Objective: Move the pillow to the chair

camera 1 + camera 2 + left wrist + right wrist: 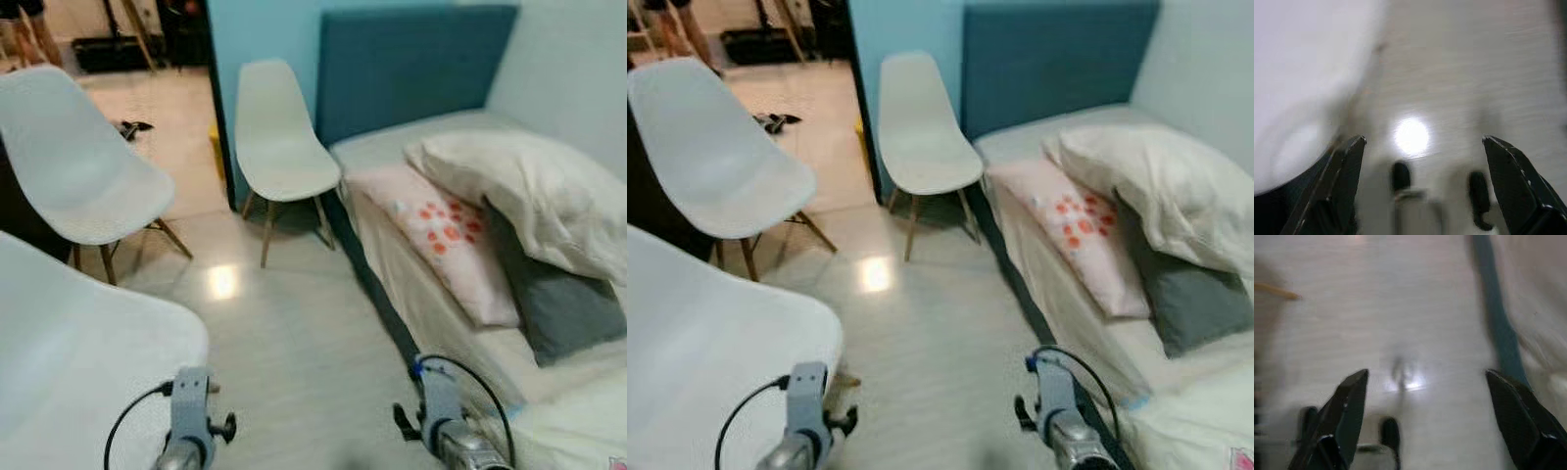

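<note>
A pink pillow with red-orange paw prints lies near the edge of the bed on my right. A large white pillow rests behind it and a grey pillow beside it. Three white shell chairs stand around: one by the headboard, one to the left, one close at lower left. My left gripper hangs open over the floor next to the nearest chair. My right gripper hangs open over the floor beside the bed's dark base. Both wrists show low in the head views.
A blue headboard and light blue wall stand at the back. A doorway at upper left opens to another room with dark objects on its floor. Pale floor runs between the chairs and the bed.
</note>
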Robot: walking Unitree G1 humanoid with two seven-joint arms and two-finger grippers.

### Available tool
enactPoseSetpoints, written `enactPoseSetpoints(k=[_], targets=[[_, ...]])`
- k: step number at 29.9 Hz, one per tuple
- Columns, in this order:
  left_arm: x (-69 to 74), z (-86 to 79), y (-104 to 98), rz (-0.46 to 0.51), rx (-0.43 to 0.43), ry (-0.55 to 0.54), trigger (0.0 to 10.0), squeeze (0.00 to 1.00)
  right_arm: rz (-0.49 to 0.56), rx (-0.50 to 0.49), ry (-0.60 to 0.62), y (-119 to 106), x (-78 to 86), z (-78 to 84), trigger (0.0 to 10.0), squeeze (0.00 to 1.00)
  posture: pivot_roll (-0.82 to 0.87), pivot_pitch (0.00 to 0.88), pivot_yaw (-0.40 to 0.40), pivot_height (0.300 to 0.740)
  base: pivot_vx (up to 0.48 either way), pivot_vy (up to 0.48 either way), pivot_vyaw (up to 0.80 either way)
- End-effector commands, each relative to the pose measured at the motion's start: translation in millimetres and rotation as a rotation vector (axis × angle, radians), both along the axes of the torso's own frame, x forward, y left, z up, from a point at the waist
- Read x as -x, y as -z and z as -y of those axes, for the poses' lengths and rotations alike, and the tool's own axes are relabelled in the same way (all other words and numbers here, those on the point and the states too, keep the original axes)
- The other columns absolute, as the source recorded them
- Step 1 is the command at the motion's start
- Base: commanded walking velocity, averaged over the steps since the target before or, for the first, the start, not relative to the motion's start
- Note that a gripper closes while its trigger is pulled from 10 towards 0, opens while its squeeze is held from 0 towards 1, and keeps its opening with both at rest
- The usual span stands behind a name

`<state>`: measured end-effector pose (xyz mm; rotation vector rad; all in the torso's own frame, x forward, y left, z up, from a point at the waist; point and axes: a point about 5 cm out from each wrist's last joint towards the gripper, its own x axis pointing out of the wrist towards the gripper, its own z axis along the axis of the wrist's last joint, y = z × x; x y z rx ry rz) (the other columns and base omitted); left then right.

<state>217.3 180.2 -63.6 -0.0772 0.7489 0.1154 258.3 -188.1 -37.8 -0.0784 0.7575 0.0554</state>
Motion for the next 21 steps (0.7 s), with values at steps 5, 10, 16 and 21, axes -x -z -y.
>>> enactPoseSetpoints(k=[5, 10, 16, 21], targets=[[-3.8, -0.9, -2.3, 0.009, 0.004, 0.000, 10.0, 0.00, -0.061, 0.017, 0.016, 10.9, 15.6, 6.6, 10.0, 0.00, -0.16, 0.091, 0.005, 0.740, 0.412, 0.000, 0.00], [-3.1, -3.4, -2.1, 0.006, -0.001, 0.000, 10.0, 0.00, -0.078, 0.002, 0.020, 12.2, 16.8, 5.0, 10.0, 0.00, -0.16, 0.090, 0.013, 0.740, 0.412, 0.000, -0.26], [-7.0, -3.5, -4.5, 0.014, 0.001, 0.008, 10.0, 0.00, -0.082, -0.003, 0.054, 11.8, 16.4, 7.4, 10.0, 0.00, -0.16, 0.087, 0.016, 0.740, 0.358, 0.000, -0.77], [-15.2, -1.8, -9.5, 0.037, 0.008, 0.024, 10.0, 0.00, -0.083, -0.003, 0.083, 11.0, 15.7, 11.0, 10.0, 0.00, -0.16, 0.087, 0.020, 0.740, 0.000, 0.000, -0.77]])
